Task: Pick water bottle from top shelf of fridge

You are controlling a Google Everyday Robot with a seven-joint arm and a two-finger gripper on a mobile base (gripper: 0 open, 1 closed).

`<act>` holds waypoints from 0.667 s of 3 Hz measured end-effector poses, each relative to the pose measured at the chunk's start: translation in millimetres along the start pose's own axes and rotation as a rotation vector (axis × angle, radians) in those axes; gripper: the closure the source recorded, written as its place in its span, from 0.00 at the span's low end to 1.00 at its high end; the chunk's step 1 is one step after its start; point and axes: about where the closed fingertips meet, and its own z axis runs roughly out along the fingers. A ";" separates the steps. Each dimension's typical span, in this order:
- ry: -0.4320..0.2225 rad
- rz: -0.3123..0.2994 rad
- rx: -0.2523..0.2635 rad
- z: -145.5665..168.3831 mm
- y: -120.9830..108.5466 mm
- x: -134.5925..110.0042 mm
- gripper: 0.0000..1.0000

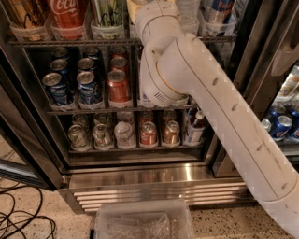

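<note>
White arm [219, 116] fills the middle of the view, rising from lower right to its wrist at the top edge, right in front of the top shelf [70, 42] of the fridge [154, 175]; the gripper lies beyond that edge, out of sight above the wrist, so whether it is spread or closed, or has hold of anything, cannot be told.

The water bottle [189, 11] stands on that shelf just to the picture's right of the wrist, very near it or partly behind it; only its clear ribbed lower body shows, so the cap and shoulder are cut off. Its long axis looks upright, so I judge the coming move turns on closing from the side around the body, with the gripper needing to sit about where the wrist now points (a guess, since the tool itself is unseen).

A red cola can [69, 11] and other tall drinks stand to the left on the same surface, well apart from the bottle; whether bottle and wrist touch cannot be told.
</note>
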 end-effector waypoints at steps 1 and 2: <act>0.000 0.000 0.000 0.2 0.9 -1.8 0.77; 0.000 0.000 0.000 0.3 3.2 -3.4 0.99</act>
